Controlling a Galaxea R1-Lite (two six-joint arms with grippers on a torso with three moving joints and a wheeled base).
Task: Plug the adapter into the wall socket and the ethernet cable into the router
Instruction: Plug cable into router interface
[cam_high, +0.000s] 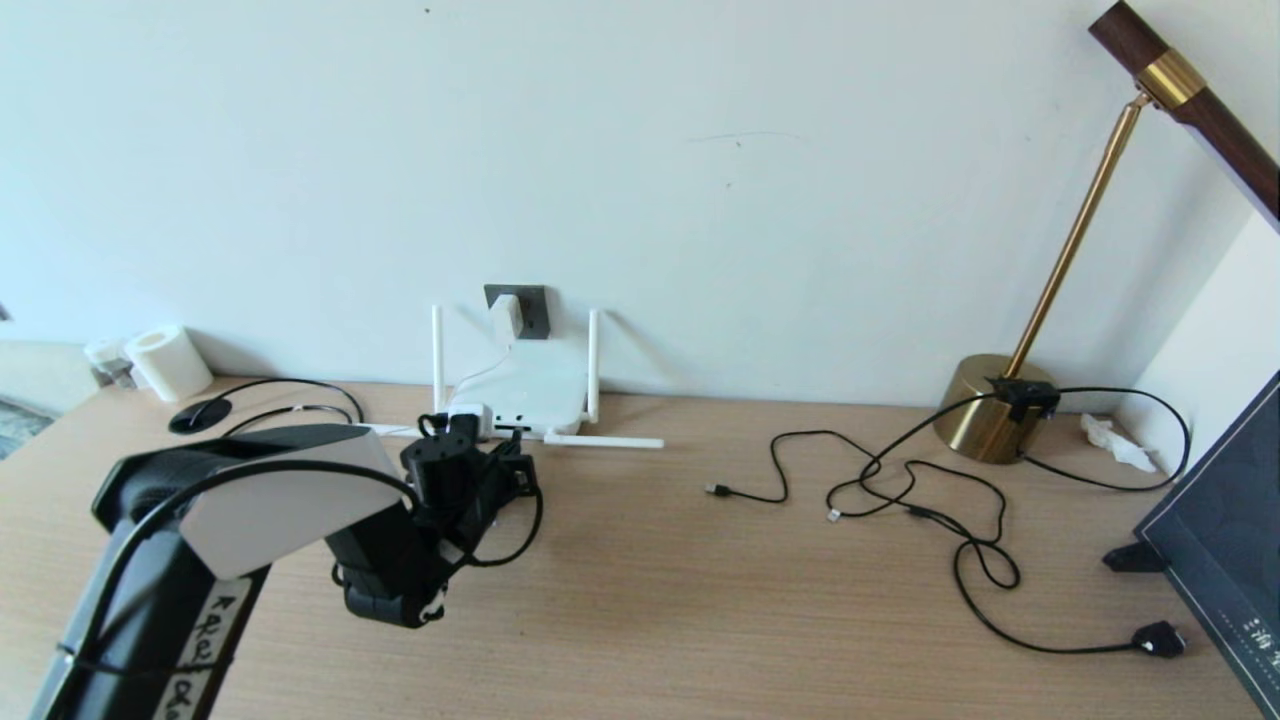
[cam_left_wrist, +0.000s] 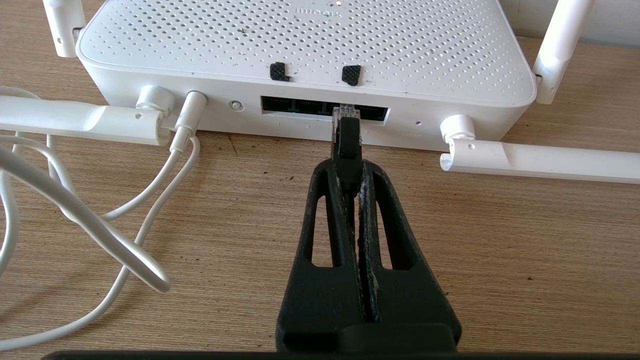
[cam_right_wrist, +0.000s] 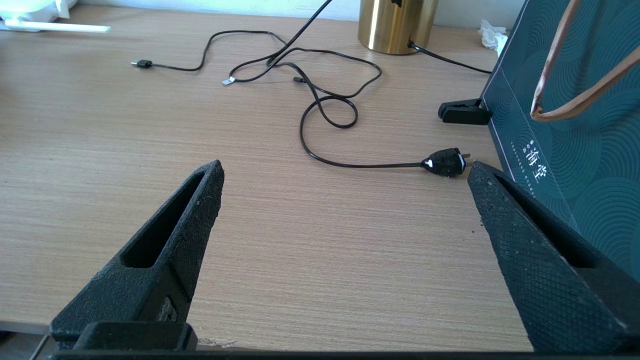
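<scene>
Ethernet cable (cam_left_wrist: 347, 137) is held clenched in the left pincer (cam_left_wrist: 350, 172), plug tip at the router (cam_left_wrist: 305, 45) port row; a straight push is judged needed next; adapter (cam_high: 506, 314) is seen in the wall socket (cam_high: 530, 310); right pincer (cam_right_wrist: 345, 185) is released, parked above the tabletop (cam_right_wrist: 310, 260).

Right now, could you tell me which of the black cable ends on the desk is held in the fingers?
The ethernet cable with the clear plug, pinched by the left gripper at the router ports. The other black cable ends lie loose on the desk.

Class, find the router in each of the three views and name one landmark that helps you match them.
Head view: the router lies against the wall below the wall socket, beyond the left tool.
Left wrist view: the router fills the top, ports facing the camera.
Right wrist view: only a corner shows.
Shared landmark: its flat-lying antenna.
</scene>
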